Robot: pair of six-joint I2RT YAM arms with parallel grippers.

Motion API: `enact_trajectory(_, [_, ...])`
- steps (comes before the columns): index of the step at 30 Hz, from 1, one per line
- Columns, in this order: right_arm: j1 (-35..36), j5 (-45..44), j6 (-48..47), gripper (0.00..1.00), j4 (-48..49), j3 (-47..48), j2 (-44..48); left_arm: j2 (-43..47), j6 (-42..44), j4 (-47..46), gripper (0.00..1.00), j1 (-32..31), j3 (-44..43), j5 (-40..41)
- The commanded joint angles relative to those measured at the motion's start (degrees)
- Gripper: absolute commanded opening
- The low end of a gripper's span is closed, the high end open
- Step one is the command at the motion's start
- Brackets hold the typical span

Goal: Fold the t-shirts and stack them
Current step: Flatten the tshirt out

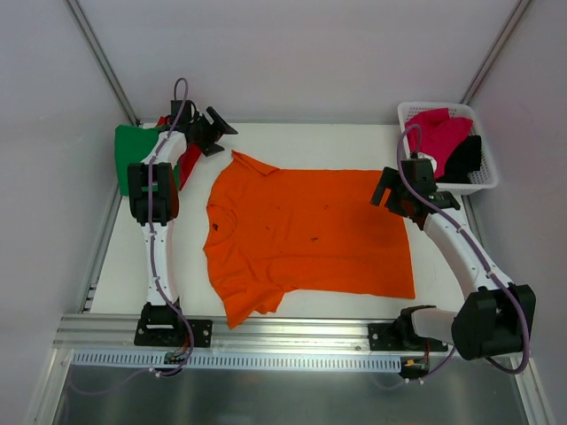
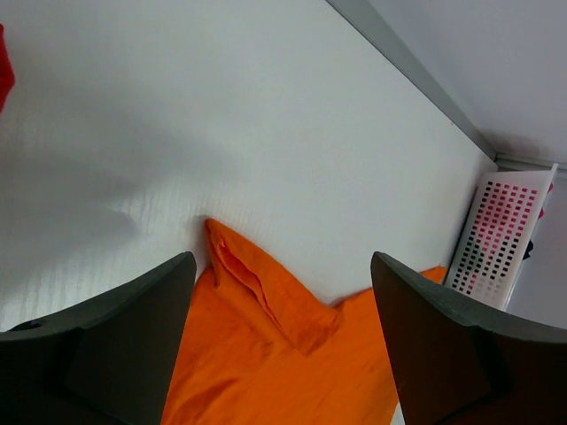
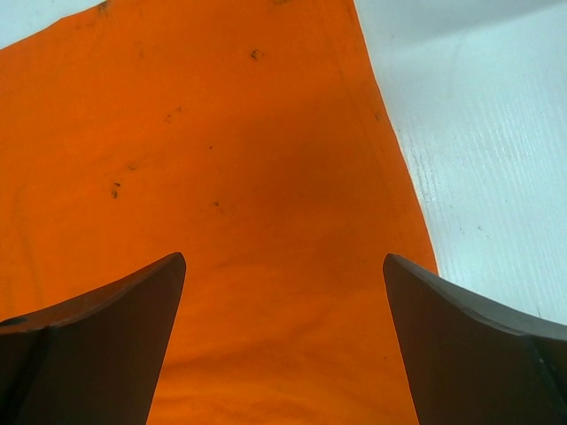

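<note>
Our left claw (image 1: 210, 129) hangs wide open with nothing in it, near the far left corner of the desk (image 1: 354, 137). In its wrist view, the far sleeve tip of the orange t-shirt (image 1: 310, 230) lies below, between the fingers (image 2: 115, 345). Our right claw (image 1: 391, 191) is also spread wide and empty above the shirt's hem, near the right edge.

The orange shirt lies flat mid-desk, collar toward the left edge, its near sleeve reaching the near edge. Bare desk shows in a strip along the far edge and in strips past the collar and hem.

The green t-shirt (image 1: 133, 149) and red t-shirt (image 1: 189, 162) sit at the far left corner. The basket (image 1: 480, 183) at the far right corner holds the pink t-shirt (image 1: 438, 129) and the black t-shirt (image 1: 466, 159).
</note>
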State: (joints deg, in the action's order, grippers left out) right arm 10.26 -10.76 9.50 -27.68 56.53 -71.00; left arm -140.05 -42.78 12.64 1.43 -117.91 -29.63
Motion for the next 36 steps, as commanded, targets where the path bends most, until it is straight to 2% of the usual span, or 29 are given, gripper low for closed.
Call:
enact_trajectory(1, [0.2,-1.3,-0.1,0.99,1.2,-0.2,-0.1,-0.5,-3.3,-1.1,0.8,-0.3,-0.4,-3.2])
enact_trajectory(15, [0.1,-2.4,0.1,1.0,1.1,-1.0,0.4,-0.8,-5.6,-1.2,0.77,-0.5,3.1,-4.3])
enact_trajectory(28, [0.3,-2.6,0.3,1.0,1.3,-1.0,-0.6,-5.4,-8.0,-1.9,0.75,-0.6,-3.6,-5.5])
enact_trajectory(36, [0.3,-2.5,-0.2,0.95,1.5,-1.2,-0.6,-7.7,-9.6,-2.7,0.59,-0.7,-6.1,-5.3])
